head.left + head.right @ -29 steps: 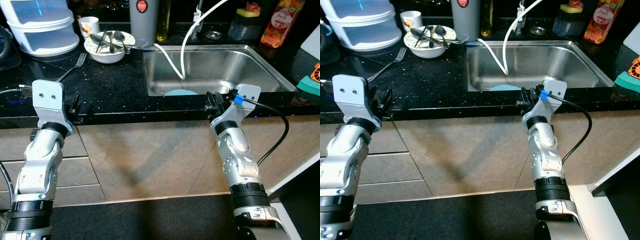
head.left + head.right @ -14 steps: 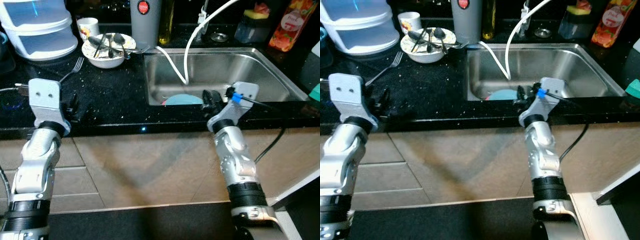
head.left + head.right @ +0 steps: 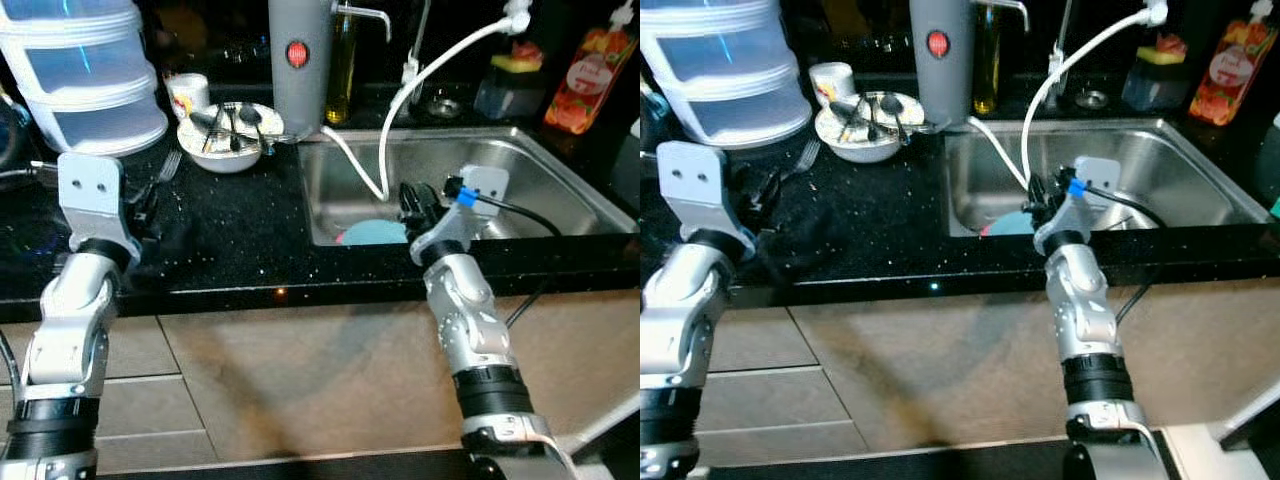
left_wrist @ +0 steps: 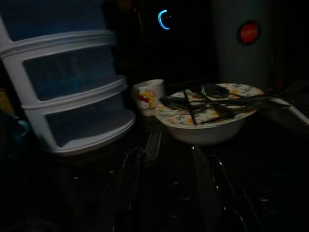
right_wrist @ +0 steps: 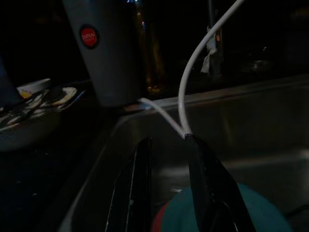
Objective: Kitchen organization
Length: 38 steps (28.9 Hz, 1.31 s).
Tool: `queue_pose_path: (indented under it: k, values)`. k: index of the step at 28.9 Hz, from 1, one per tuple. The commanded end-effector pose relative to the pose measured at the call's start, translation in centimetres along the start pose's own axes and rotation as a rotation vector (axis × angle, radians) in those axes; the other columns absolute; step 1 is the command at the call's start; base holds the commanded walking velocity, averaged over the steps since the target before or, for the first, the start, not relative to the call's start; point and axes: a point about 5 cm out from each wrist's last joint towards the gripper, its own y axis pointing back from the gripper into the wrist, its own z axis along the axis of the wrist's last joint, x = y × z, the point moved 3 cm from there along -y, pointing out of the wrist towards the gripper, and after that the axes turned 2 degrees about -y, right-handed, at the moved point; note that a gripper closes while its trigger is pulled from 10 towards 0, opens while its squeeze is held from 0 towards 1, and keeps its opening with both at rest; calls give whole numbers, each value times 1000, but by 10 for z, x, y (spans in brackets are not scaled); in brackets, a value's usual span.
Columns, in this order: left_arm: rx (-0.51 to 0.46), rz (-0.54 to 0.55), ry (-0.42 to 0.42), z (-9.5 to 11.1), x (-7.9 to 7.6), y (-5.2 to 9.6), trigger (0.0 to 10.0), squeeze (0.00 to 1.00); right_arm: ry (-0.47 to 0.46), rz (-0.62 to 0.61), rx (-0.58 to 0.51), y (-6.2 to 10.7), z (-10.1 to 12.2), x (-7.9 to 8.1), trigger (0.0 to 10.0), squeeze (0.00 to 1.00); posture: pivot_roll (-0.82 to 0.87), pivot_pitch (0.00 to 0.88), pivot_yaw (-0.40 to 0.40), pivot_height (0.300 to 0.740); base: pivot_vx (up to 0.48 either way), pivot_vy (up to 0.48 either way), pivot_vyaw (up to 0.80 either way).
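So the right gripper (image 3: 412,197) hangs over the near rim of the sink (image 3: 560,170), fingers apart with nothing in them, pointed forward above the teal plate (image 3: 375,232) in the basin, which I'd guess is the target. The white hose (image 3: 400,110) drops in just beside it, so it's tight there. The left gripper (image 3: 146,208) hovers over the black counter (image 3: 240,240), also parted and empty, near the fork (image 3: 166,166) and the bowl of cutlery (image 3: 229,135). Plenty of bare counter between them.

Black speckled countertop (image 3: 240,240) is gleaming beneath the left gripper; beige cabinet fronts (image 3: 300,370) are sitting below.
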Motion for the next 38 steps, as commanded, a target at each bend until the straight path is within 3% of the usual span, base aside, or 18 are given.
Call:
queue_pose_path:
  k: [1,10,38]
  values:
    - [10,6,-6,-1,2,2,10000,0,-18,-2,2,0,0,1,10000,0,15,116,-11,740,337,0,0]
    - [11,10,1,0,2,3,10000,0,-23,59,53,-1,-8,9,10000,0,18,127,-14,740,333,0,0]
    - [-1,17,38,3,1,5,10000,0,-32,91,72,0,-10,14,10000,0,14,139,-22,740,286,0,0]
